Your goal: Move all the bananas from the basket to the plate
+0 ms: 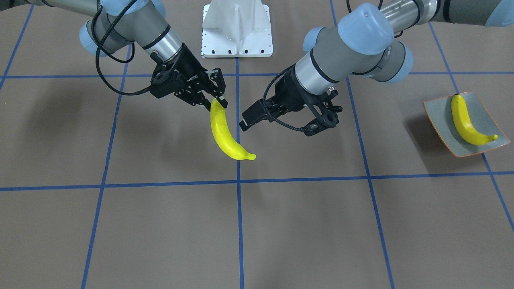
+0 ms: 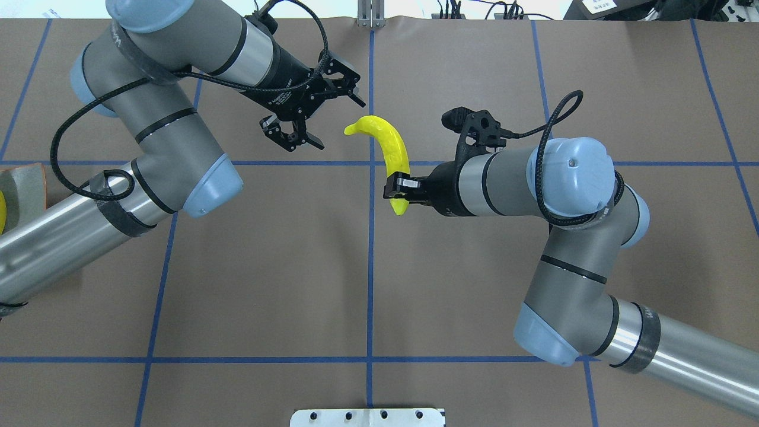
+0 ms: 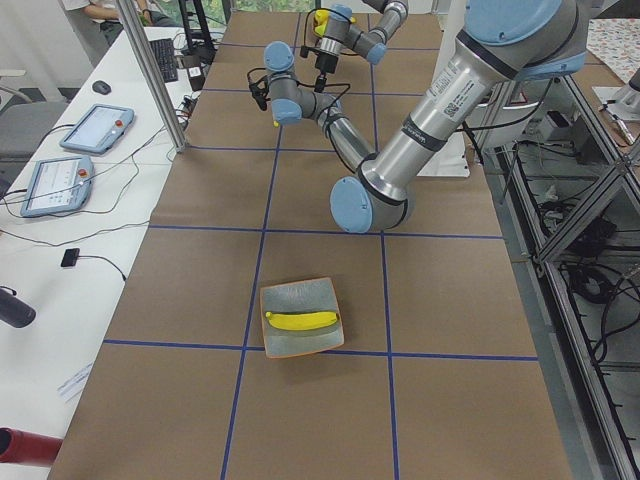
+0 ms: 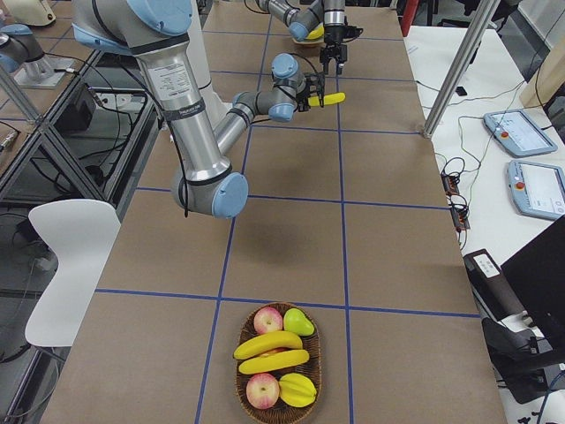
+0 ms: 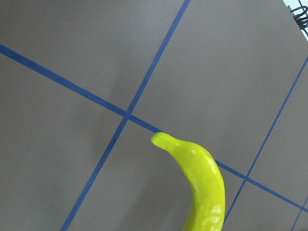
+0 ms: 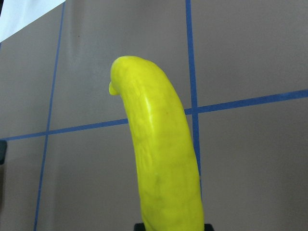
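My right gripper (image 2: 398, 188) is shut on one end of a yellow banana (image 2: 391, 148) and holds it above the table's middle; the banana fills the right wrist view (image 6: 159, 159). My left gripper (image 2: 340, 124) is open beside the banana's free tip (image 5: 161, 139), not touching it. The grey plate (image 1: 437, 116) at my far left holds one banana (image 1: 466, 120). The wicker basket (image 4: 238, 375) at my far right holds two more bananas (image 4: 267, 344).
The basket also holds apples (image 4: 263, 389) and a pear (image 4: 298, 322). The white robot base (image 1: 237, 32) stands at the table's near edge. A side bench with tablets (image 3: 95, 130) and a metal pole (image 3: 150, 70) runs along the far edge.
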Available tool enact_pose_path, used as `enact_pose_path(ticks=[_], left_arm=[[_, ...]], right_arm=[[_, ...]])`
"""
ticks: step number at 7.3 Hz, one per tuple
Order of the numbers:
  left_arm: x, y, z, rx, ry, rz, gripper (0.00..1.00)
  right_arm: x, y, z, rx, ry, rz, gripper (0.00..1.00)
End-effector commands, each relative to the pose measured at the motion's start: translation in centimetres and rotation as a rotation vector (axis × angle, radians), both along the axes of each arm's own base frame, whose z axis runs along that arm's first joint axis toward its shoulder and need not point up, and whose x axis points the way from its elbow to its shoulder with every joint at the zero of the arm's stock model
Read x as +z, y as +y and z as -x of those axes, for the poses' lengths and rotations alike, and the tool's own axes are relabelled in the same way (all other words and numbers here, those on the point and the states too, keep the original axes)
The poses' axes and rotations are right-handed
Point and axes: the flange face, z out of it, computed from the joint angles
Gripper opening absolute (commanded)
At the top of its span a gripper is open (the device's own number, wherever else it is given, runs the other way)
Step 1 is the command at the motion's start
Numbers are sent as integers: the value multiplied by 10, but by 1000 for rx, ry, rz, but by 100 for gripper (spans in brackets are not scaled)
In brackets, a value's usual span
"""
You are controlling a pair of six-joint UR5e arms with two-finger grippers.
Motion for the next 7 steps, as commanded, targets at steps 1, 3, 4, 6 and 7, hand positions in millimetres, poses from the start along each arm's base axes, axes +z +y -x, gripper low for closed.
enact_pose_path(ticks=[1, 3, 4, 6, 7], left_arm=[[5, 2, -15, -3, 4, 19, 99], [4, 3, -13, -10, 6, 19, 99], [-7, 13, -1, -18, 32, 31, 99], [13, 20, 4, -20, 18, 51, 99], [18, 19, 3, -13, 8, 20, 99]], right_arm=[[-30, 4, 4, 13, 29, 6, 0], [-34, 25, 20, 11, 36, -7, 0], [-32, 34, 30, 26, 70, -27, 0], [-35, 38, 33, 20, 80, -41, 0], [-38, 39, 32, 10, 90, -52, 0]])
